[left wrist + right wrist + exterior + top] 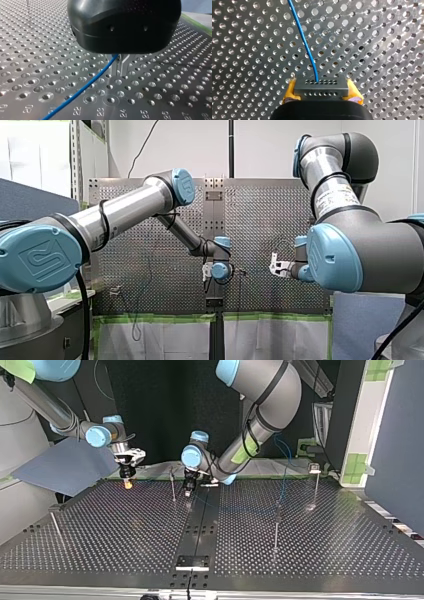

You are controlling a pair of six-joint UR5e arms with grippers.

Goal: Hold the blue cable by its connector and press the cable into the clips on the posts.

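The thin blue cable (pixel 305 45) looks light and limp. I judge it will sag and spring sideways if pushed, so the sure place to hold it is its dark grey rectangular connector block (pixel 321 86), which is rigid and flat-sided. My right claw (pixel 321 92) has it there. The yellow pads (pixel 290 92) are closed on the block's two ends, and the cable runs out of its face over the perforated metal tabletop (pixel 125 530).

In the top view this claw hangs to the left of the slim upright metal post (pixel 173 487), and my left claw (pixel 121 65) is just right of that post. The cable leads up under the left claw's black housing, which hides the grip, so I cannot tell whether that claw holds it. The post's clip is too small to make out. The cable's run to the right of the post is faint, so its path there is uncertain.
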